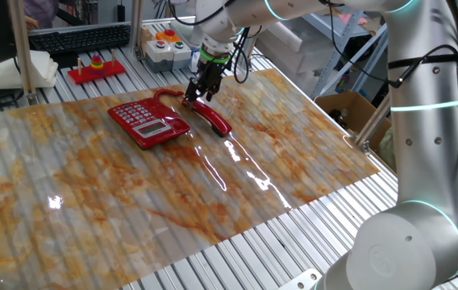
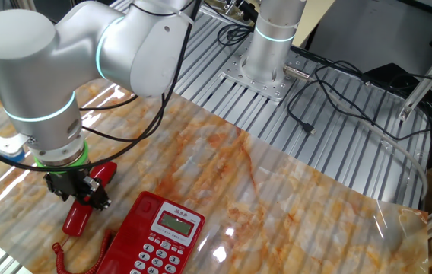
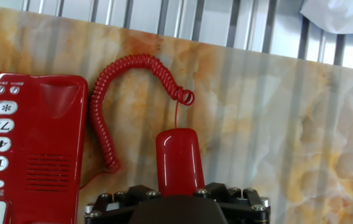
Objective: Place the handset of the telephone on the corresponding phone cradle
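Note:
The red handset (image 1: 213,119) lies flat on the marbled mat, to the right of the telephone (image 1: 148,122) and apart from it. My gripper (image 1: 201,90) stands over the handset's far end, open, a finger on each side of it. From the other fixed view the gripper (image 2: 83,194) straddles the handset (image 2: 77,218) beside the telephone (image 2: 166,236). In the hand view the handset's rounded end (image 3: 179,158) sticks out beyond the gripper (image 3: 178,198). The coiled cord (image 3: 120,81) loops toward the telephone (image 3: 27,143). The phone cradle (image 3: 58,124) holds nothing.
A red tray with coloured rings (image 1: 97,68), a button box (image 1: 168,44) and a keyboard (image 1: 80,36) stand behind the mat. A cardboard box (image 1: 346,109) sits off the table's right side. Black cables (image 2: 330,99) trail across the slatted tabletop near the arm's base (image 2: 265,68).

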